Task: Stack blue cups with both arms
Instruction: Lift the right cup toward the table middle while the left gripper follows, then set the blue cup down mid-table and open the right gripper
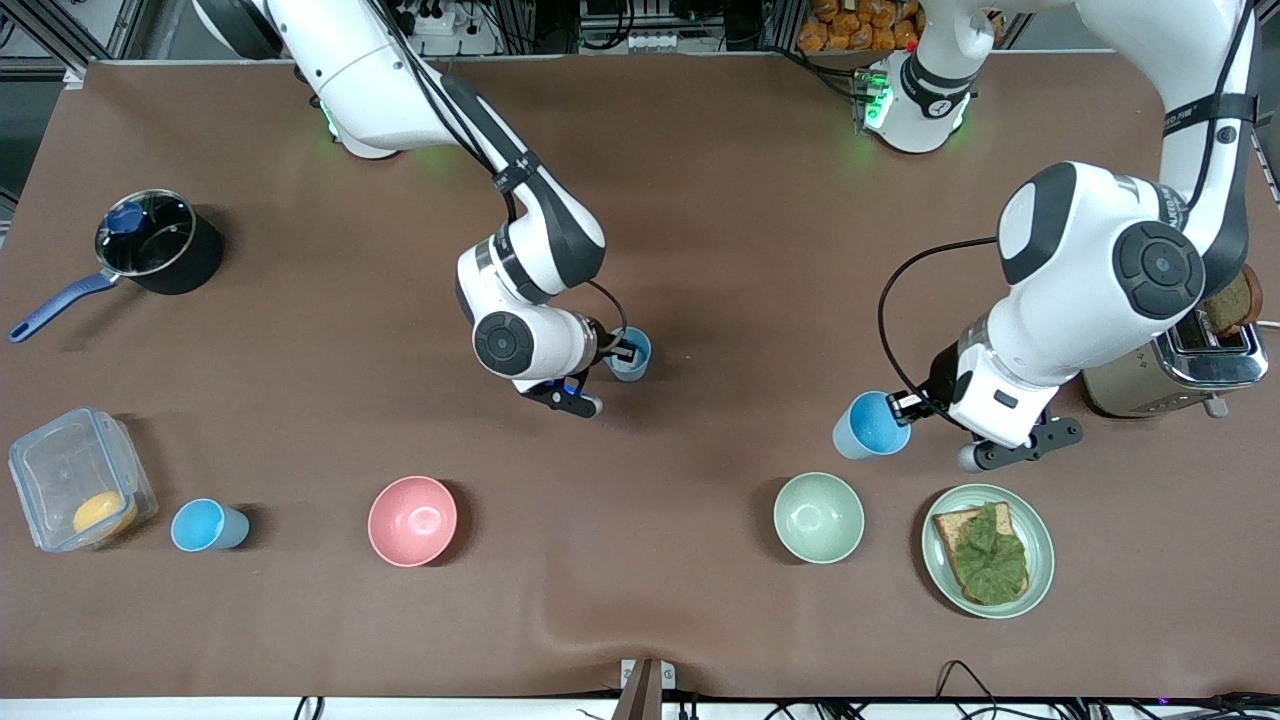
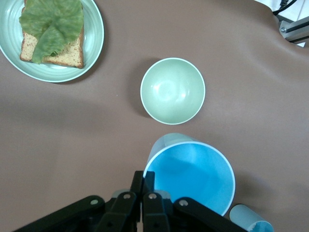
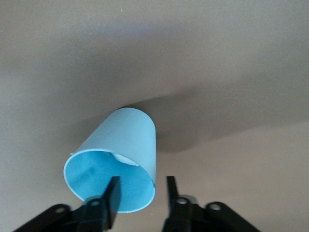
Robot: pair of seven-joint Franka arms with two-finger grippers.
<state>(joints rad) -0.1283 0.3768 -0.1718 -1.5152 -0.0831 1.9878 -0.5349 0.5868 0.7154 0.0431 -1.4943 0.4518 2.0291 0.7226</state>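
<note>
A paler blue cup [image 1: 630,354] with a white bit inside stands at the table's middle. My right gripper [image 1: 622,350] is open around its rim [image 3: 142,184]: one finger [image 3: 113,191] inside the cup [image 3: 125,140], the other outside, with a gap to the wall. My left gripper [image 1: 903,407] is shut on the rim of a brighter sky-blue cup [image 1: 868,425]. It holds that cup tilted over the table, close to the pale green bowl [image 1: 818,517]. In the left wrist view the fingers [image 2: 148,176] pinch the cup's [image 2: 193,174] edge beside the green bowl [image 2: 172,90].
Another blue cup [image 1: 207,525] stands near the clear container [image 1: 75,480] at the right arm's end. A pink bowl [image 1: 412,520], a plate [image 1: 1040,530] of toast with lettuce, a toaster [image 1: 1180,370] and a black pot [image 1: 160,240] also stand on the table.
</note>
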